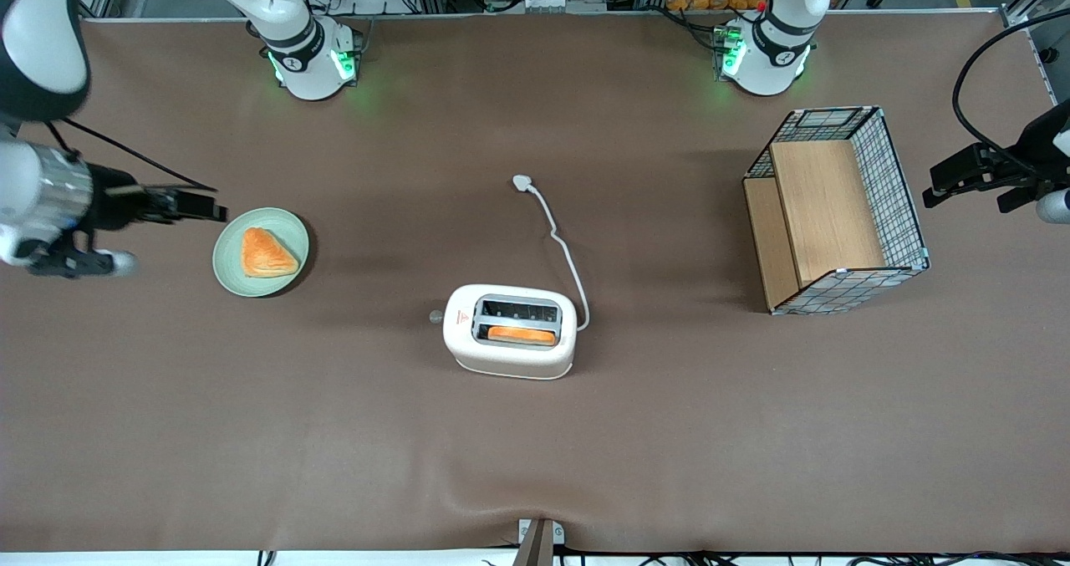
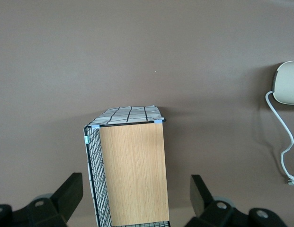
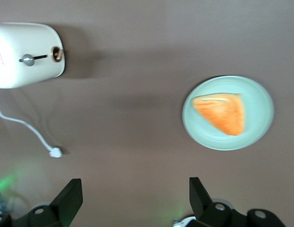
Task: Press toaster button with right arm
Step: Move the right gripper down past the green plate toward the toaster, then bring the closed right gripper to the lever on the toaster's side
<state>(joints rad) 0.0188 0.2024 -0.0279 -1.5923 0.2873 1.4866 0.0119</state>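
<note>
The cream-white toaster [image 1: 512, 330] stands near the middle of the table, with an orange slice in the slot nearer the front camera. Its tiny greyish button [image 1: 435, 317] sticks out of the narrow end that faces the working arm's end of the table. The right wrist view shows that end of the toaster [image 3: 23, 54] with the button [image 3: 27, 59] on it. My right arm's gripper [image 1: 209, 211] is open and empty [image 3: 133, 184]. It hovers above the table beside the green plate, well away from the toaster.
A green plate [image 1: 226, 257] with an orange pastry [image 1: 266, 253] lies between the gripper and the toaster. The toaster's white cord ends in a plug [image 1: 522, 182] farther from the front camera. A wire basket with wooden panels [image 1: 836, 211] stands toward the parked arm's end.
</note>
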